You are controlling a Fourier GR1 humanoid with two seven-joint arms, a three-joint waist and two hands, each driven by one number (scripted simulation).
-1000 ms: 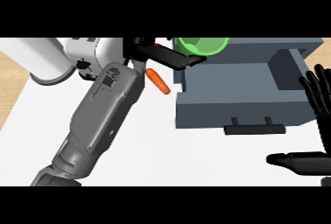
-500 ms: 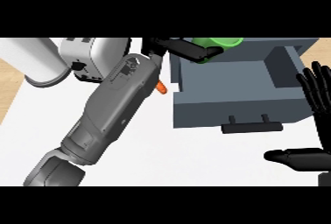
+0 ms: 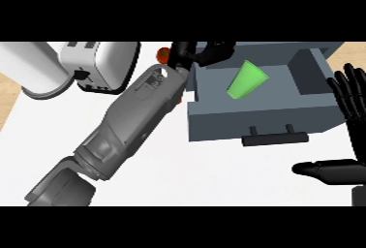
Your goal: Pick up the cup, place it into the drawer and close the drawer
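Lying tilted on its side inside the open drawer (image 3: 214,127), the green cup (image 3: 247,80) is no longer sitting in the left hand (image 3: 204,51), which half a second ago was carrying it over the drawer's back left corner. That hand is now hovering at the drawer's far left rim with its fingers spread and holding nothing, so the release is looking complete. The right hand (image 3: 352,104) is resting at the view's right edge, fingers straight and up, unchanged from the earlier pictures. A white appliance (image 3: 100,65) is standing left of the forearm, and something orange (image 3: 163,54) is peeking out beside the wrist. Placement is appearing done; what is remaining is pushing the drawer shut, probably at its dark front handle (image 3: 275,138).
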